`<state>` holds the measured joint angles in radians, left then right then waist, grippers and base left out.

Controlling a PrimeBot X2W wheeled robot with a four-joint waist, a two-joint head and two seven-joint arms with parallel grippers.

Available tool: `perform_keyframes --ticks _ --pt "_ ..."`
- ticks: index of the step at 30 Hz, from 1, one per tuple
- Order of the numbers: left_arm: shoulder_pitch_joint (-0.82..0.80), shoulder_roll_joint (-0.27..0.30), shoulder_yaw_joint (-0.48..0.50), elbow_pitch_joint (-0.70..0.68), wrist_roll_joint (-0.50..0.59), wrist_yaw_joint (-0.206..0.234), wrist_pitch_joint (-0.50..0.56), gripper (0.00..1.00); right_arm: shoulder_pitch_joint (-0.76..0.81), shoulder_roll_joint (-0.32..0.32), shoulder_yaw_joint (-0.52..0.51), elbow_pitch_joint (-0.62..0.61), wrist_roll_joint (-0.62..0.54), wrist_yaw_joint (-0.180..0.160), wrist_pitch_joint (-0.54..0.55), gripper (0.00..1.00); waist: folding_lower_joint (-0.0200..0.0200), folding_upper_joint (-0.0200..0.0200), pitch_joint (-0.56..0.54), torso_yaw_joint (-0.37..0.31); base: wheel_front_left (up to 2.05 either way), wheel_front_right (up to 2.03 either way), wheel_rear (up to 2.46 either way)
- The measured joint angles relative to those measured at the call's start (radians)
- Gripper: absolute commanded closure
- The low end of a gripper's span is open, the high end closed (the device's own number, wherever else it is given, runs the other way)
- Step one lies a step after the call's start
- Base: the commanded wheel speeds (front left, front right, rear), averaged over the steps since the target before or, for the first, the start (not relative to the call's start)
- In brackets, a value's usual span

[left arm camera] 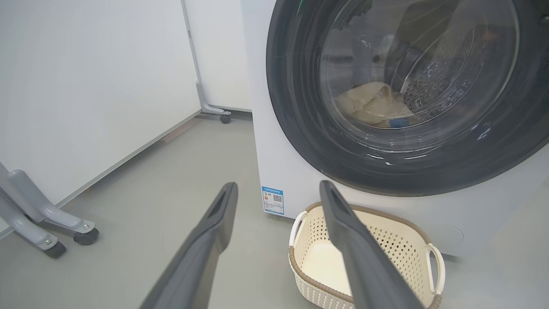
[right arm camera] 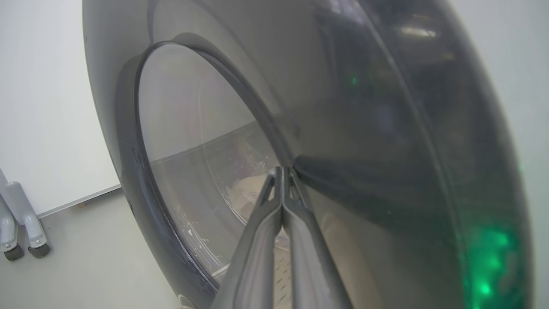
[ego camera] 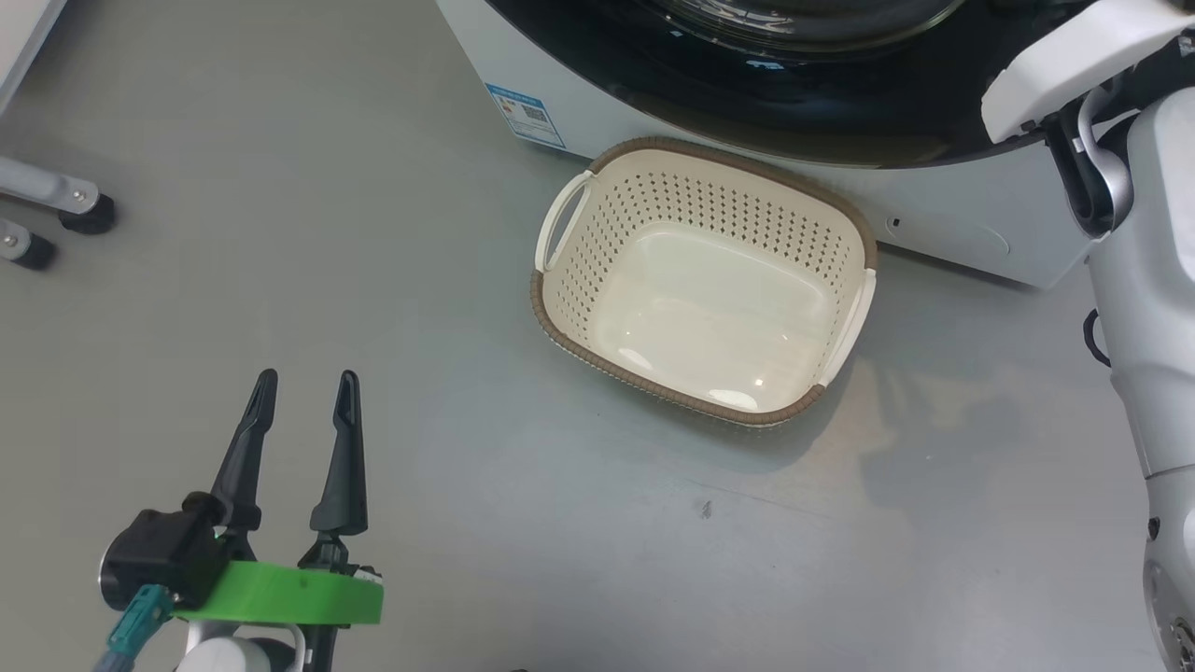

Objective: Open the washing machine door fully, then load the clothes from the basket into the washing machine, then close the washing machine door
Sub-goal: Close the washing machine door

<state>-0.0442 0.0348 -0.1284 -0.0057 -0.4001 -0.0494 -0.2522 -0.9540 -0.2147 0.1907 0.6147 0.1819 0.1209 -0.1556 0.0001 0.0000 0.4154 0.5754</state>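
Grey floor [ego camera: 280, 233] spreads wide and flat in front of the big white front-loading washing machine [ego camera: 934, 224]. Its large round door with the shiny black rim and clear glass bowl [left arm camera: 300, 128] lies flat against the machine's front. Through the glass, the small cream-yellow soft clothes with a bit of blue [left arm camera: 371, 105] sit low inside the steel drum. The small cream plastic basket with holes in its sides and a brown rim [ego camera: 709, 308] stands on the floor just in front of the machine, below the door's bottom edge. The left gripper [ego camera: 308, 375] hangs over the floor well away from the machine, to the left of the basket, with its two dark fingers spread apart and holding nothing. The right gripper [right arm camera: 281, 169] is up at the door, fingers pressed together with nothing between them. Its tips are right at the edge of the glass bowl, but I cannot tell if they touch it. Two grey wheeled legs [ego camera: 56, 210] stand far to the left of the machine.
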Motion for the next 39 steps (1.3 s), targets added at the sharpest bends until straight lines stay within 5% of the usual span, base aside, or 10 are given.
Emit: perform_keyframes --ticks 16,27,32,39 --pt "-0.033 -0.002 -0.025 0.054 0.002 -0.011 0.0 0.0 0.149 -0.037 0.017 0.038 0.005 0.0 -0.081 1.0 0.0 0.0 -0.054 -0.003 0.0 0.0 0.0" --pt "-0.037 0.002 0.03 0.067 0.051 -0.019 0.0 0.0 0.349 0.049 0.016 -0.036 0.057 0.0 -0.096 1.0 0.0 0.0 -0.125 -0.075 0.0 0.0 0.0" --pt "-0.033 0.026 0.037 0.079 0.069 -0.026 0.0 0.0 0.464 0.062 -0.03 -0.085 0.078 -0.03 -0.096 1.0 0.0 0.0 -0.16 -0.129 0.0 0.0 0.0" --pt "-0.004 0.053 0.038 0.095 0.085 -0.028 0.0 0.0 0.567 0.089 -0.065 -0.158 0.087 -0.053 -0.096 0.51 0.0 0.0 -0.207 -0.2 0.0 0.0 0.0"
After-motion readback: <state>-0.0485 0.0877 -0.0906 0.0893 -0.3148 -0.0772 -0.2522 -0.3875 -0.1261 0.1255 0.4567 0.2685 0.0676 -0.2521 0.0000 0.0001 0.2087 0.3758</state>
